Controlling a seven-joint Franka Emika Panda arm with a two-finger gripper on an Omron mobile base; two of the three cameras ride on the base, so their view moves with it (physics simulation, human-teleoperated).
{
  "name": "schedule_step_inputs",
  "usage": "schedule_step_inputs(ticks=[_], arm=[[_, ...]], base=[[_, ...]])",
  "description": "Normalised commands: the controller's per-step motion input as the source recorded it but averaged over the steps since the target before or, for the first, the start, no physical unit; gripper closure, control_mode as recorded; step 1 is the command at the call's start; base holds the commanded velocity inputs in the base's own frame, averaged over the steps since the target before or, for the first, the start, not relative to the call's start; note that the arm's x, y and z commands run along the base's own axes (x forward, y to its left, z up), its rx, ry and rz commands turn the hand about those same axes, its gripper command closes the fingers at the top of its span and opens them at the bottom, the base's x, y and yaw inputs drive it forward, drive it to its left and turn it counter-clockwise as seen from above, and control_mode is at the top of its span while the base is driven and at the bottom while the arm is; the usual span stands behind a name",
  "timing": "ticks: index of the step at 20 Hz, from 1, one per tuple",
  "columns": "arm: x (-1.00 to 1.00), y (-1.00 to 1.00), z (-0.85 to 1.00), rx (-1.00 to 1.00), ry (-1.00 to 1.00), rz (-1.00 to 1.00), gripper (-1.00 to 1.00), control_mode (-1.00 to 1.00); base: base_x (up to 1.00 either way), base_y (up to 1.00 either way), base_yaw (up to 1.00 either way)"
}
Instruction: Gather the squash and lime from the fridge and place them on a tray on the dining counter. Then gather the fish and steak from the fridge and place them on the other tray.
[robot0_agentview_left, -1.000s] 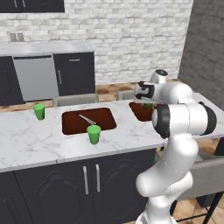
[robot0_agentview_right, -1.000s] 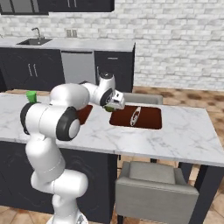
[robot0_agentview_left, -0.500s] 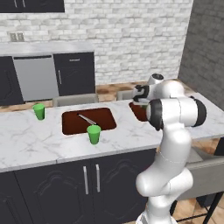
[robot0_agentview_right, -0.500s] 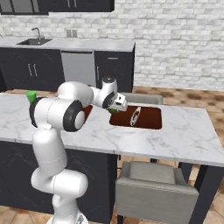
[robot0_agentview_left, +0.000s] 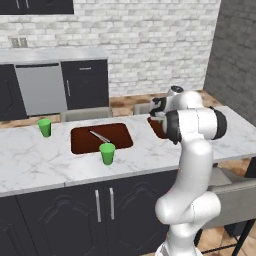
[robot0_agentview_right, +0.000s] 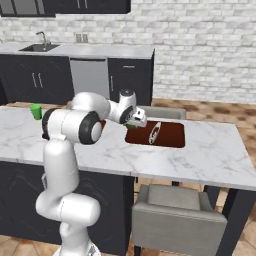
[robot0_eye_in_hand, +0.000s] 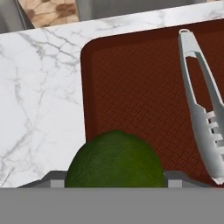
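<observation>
1. Green and round, with a finely dimpled skin, the lime (robot0_eye_in_hand: 114, 159) sits between the two fingertips of the gripper (robot0_eye_in_hand: 113, 178), which are closed on its sides. It hangs above the near edge of a dark red tray (robot0_eye_in_hand: 131, 87).
2. Compared with one second ago, the gripper (robot0_agentview_right: 136, 120) has moved a little further toward this tray (robot0_agentview_right: 172, 135). The big elbow joint of the arm has swung across, so the arm now stands more upright. The lime (robot0_agentview_right: 131, 126) is carried along under the hand. The counter and the cups are in the same places as before.
3. The tray is rectangular with rounded corners, and its floor has a woven crosshatch pattern.
4. Pale grey tongs (robot0_eye_in_hand: 199, 109), long and slotted, lie on the tray floor to one side of the lime and apart from it.
5. The tray rests on the dining counter (robot0_eye_in_hand: 39, 109), a smooth white marble slab with grey veins.
6. In the left base view, a second dark red tray (robot0_agentview_left: 82, 142) lies further along the counter with a thin utensil (robot0_agentview_left: 100, 136) in it.
7. One tapered green cup (robot0_agentview_left: 107, 153) stands at its front edge, and another cup (robot0_agentview_left: 45, 127) is well apart.
</observation>
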Motion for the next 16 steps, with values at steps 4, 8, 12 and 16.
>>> schedule_step_inputs(ticks=[4, 8, 12, 16], arm=[[0.11, -0.01, -0.20, 0.00, 0.00, 0.00, 1.00, -1.00], [0.11, -0.01, -0.23, 0.00, 0.00, 0.00, 1.00, -1.00], [0.08, 0.00, -0.21, 0.00, 0.00, 0.00, 1.00, -1.00], [0.10, 0.00, -0.23, 0.00, 0.00, 0.00, 1.00, -1.00]], base=[[0.00, 0.00, 0.00], [0.00, 0.00, 0.00], [0.00, 0.00, 0.00], [0.00, 0.00, 0.00]])
